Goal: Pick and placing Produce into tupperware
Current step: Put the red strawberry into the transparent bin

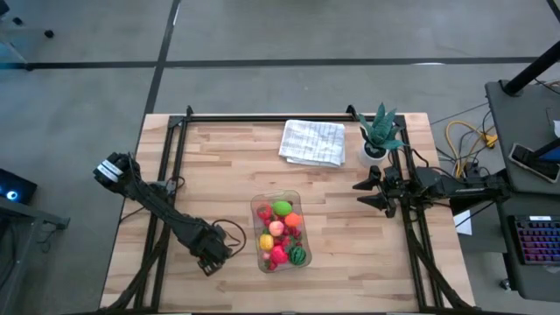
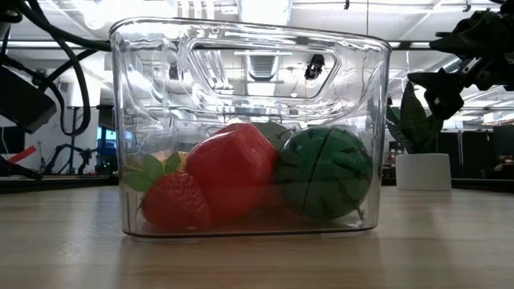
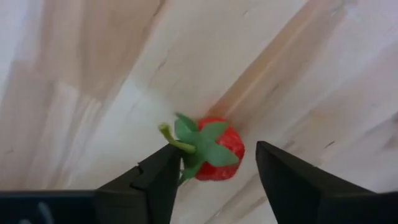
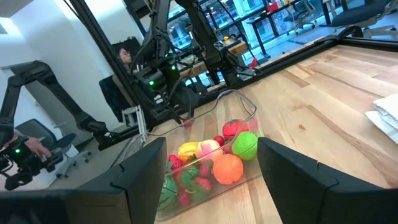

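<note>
A small red strawberry (image 3: pixel 214 152) with a green leaf cap lies on the wooden table left of the tupperware. My left gripper (image 3: pixel 217 152) points down over it, open, with one finger on either side; in the high view my left gripper (image 1: pixel 210 256) hides it. The clear tupperware (image 1: pixel 278 232) stands at the table's middle and holds several produce pieces, among them a striped green melon (image 2: pixel 325 172) and a strawberry (image 2: pixel 173 201). My right gripper (image 4: pixel 211 146) waits open and level at the table's right side (image 1: pixel 372 192), nothing between its fingers. My left gripper comes at the strawberry from above. One finger (image 3: pixel 163 177) stands at the strawberry's green leaves and stem (image 3: pixel 183 146); whether it touches them I cannot tell. The other finger (image 3: pixel 289 177) stands clear of the red side. The strawberry rests on the table.
A white folded cloth (image 1: pixel 312 142) lies at the far middle of the table. A spiky green plant in a white pot (image 1: pixel 378 138) stands to its right, close to my right arm. Black frame rails (image 1: pixel 166 175) run along the table's left and right sides.
</note>
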